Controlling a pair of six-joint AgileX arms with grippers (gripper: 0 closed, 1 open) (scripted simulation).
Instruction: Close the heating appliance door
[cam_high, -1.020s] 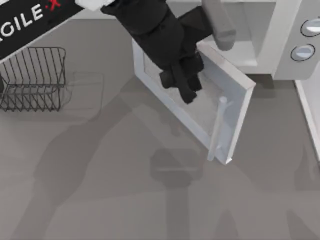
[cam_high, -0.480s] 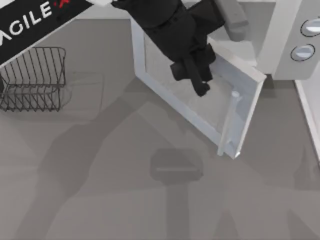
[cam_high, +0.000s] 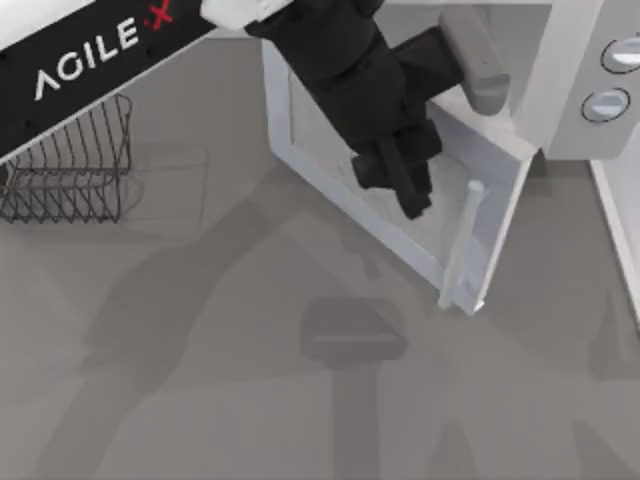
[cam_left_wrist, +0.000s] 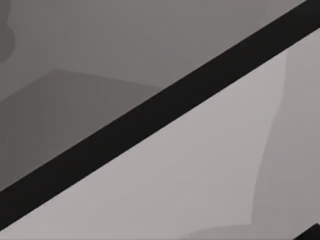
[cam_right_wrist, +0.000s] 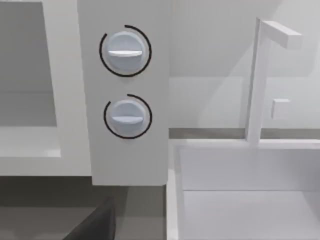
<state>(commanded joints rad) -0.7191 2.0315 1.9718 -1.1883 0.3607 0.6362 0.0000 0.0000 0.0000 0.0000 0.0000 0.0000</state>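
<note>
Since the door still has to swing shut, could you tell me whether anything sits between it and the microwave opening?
Nothing visible blocks it. The door stands ajar with the left end effector against its outer face, and the gap to the microwave looks clear.

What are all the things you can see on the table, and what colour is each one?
microwave: one, white, top view's upper right
knobs: two, grey-blue, stacked on the microwave's control panel
door: one, white with translucent window, swung open toward table centre
handle: one, pale grey bar, at the door's free edge
wire rack: one, dark, table's left side
white sink: one, right of the microwave
table: one, grey
left gripper: one, black, over the door's window
</note>
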